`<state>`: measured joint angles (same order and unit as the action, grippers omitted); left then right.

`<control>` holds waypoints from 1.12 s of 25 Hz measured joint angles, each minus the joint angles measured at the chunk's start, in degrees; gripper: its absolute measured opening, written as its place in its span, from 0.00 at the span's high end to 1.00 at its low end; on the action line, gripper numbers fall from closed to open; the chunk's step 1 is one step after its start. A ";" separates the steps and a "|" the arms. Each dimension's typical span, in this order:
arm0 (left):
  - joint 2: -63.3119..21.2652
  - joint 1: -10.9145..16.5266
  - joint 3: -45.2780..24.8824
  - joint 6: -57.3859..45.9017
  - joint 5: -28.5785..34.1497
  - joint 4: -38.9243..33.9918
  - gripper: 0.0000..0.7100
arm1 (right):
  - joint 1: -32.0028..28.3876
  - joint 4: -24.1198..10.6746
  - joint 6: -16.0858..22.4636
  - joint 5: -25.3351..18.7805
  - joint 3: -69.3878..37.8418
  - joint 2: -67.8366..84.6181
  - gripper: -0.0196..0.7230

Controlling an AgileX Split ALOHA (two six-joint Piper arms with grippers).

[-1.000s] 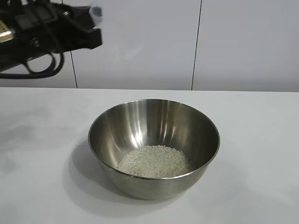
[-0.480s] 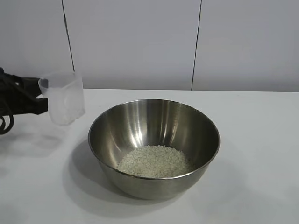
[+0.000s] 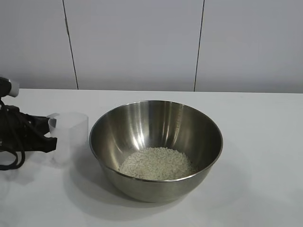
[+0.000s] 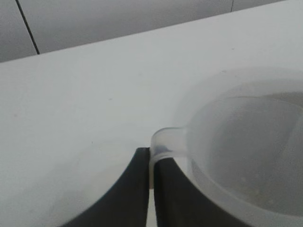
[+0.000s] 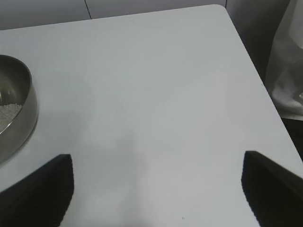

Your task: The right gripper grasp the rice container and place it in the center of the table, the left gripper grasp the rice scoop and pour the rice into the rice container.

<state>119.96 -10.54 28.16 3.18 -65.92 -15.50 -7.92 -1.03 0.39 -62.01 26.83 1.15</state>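
Steel bowl point(image 3: 156, 146) holding heap of rice point(image 3: 157, 163), left gripper point(image 3: 51, 134) pinching empty scoop point(image 3: 70, 137) upright beside it, right gripper point(image 5: 156, 182) spread wide over table point(image 5: 156, 94)

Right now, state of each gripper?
Left gripper: shut on the tab handle of the rice scoop, beside the rice container.
Right gripper: open, holding nothing.

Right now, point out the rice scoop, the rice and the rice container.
rice scoop point(image 3: 71, 135), exterior view, its clear side wall.
rice point(image 3: 157, 163), exterior view, middle of the heap.
rice container point(image 3: 142, 185), exterior view, its outer steel wall.
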 joint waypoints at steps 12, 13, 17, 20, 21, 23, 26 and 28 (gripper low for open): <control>0.91 0.00 -2.56 -2.61 -0.28 0.05 0.41 | 0.00 0.00 0.00 0.00 0.00 0.00 0.09; 0.91 0.00 -3.38 -2.61 -0.28 0.05 0.38 | 0.00 0.00 0.00 0.00 0.00 0.00 0.09; 0.85 0.00 -7.92 -2.61 -0.28 0.12 0.33 | 0.00 0.00 0.00 0.00 0.00 0.00 0.09; -0.38 0.00 -11.97 -2.12 -0.28 1.34 0.32 | 0.00 0.00 0.00 0.00 0.00 0.00 0.09; -1.14 0.00 -13.32 -1.87 -0.28 2.21 0.32 | 0.00 0.00 0.00 0.00 0.00 0.00 0.09; -3.38 0.00 -15.53 -0.49 -0.22 3.71 0.32 | 0.00 0.00 0.00 0.00 0.00 0.00 0.09; -8.84 0.00 -16.95 1.75 0.50 4.37 0.32 | 0.00 0.00 0.00 0.00 0.00 0.00 0.09; -13.43 0.00 -16.41 1.70 3.42 4.40 0.32 | 0.00 0.00 0.00 0.00 0.00 0.00 0.09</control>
<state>106.53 -10.54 11.74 4.88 -62.50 -11.10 -7.92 -1.03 0.39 -62.01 26.83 1.15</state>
